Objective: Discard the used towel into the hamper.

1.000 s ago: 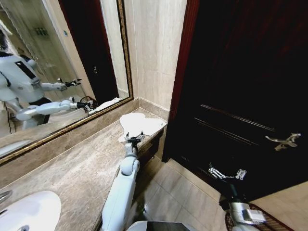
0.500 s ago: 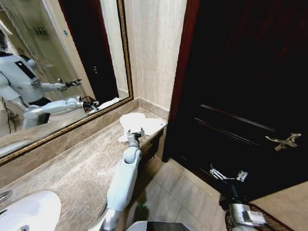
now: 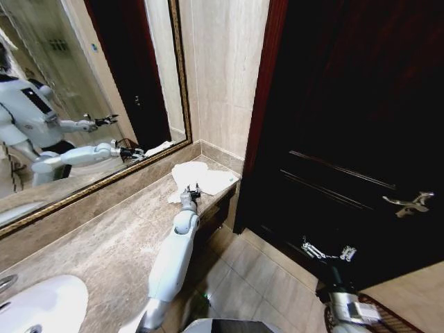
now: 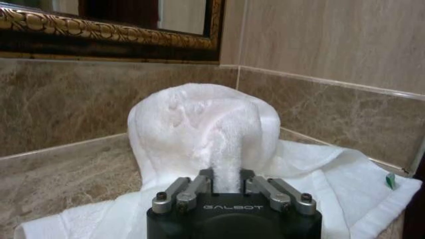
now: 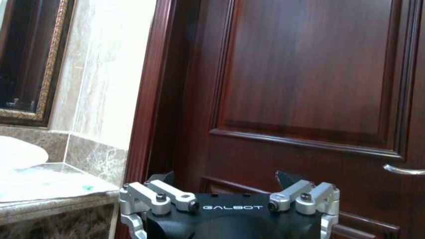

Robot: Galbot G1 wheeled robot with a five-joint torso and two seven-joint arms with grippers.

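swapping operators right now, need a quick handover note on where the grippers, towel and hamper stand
Left gripper: out over the far corner of the marble counter, fingers shut on a pinched fold of the white towel.
Right gripper: low by the dark wooden door, open, holding nothing.
Towel: bunched against the corner under the mirror, the rest spread flat on the counter, not lifted.
Hamper: on the floor at the robot's right, only a part of its rim in the head view.
Done: towel gripped.
Left: lift it, carry it across to the hamper, drop it in.
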